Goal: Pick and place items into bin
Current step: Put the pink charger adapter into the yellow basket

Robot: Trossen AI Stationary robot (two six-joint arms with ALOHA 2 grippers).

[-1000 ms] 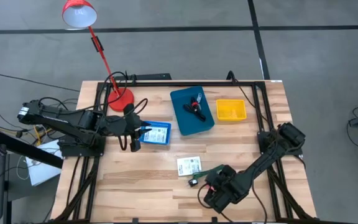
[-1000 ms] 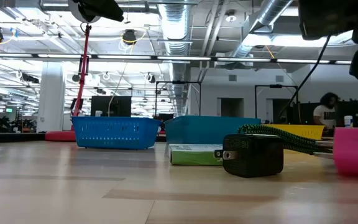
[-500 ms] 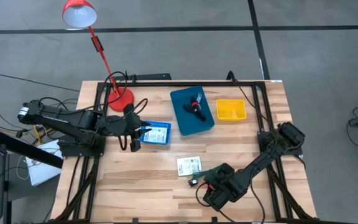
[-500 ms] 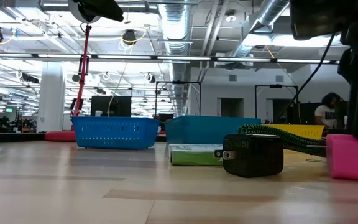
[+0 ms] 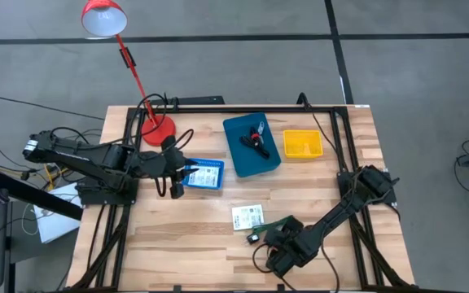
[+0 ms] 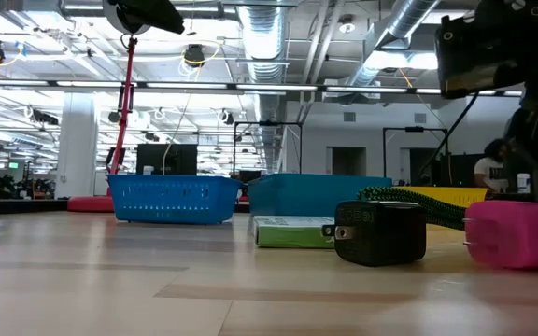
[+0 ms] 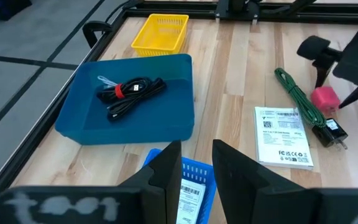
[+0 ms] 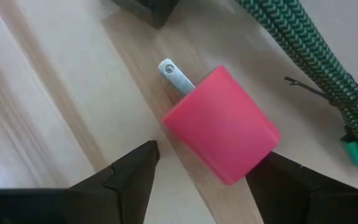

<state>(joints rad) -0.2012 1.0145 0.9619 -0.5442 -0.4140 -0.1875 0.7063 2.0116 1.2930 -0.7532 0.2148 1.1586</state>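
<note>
Right hand (image 8: 201,171), fingers spread open, straddles the pink plug (image 8: 219,124) lying on the table (image 8: 61,81).

You have the large bin (image 5: 252,146) at the desk's (image 5: 177,236) far middle, a bundled cable (image 5: 256,138) inside it. To its right sits the small basket (image 5: 302,144), to its left, nearer you, the mesh basket (image 5: 203,174). The packet (image 5: 247,216) lies near the front, the braided cable (image 7: 298,100), charger (image 6: 379,231) and plug block (image 8: 221,126) just right of it.
</note>
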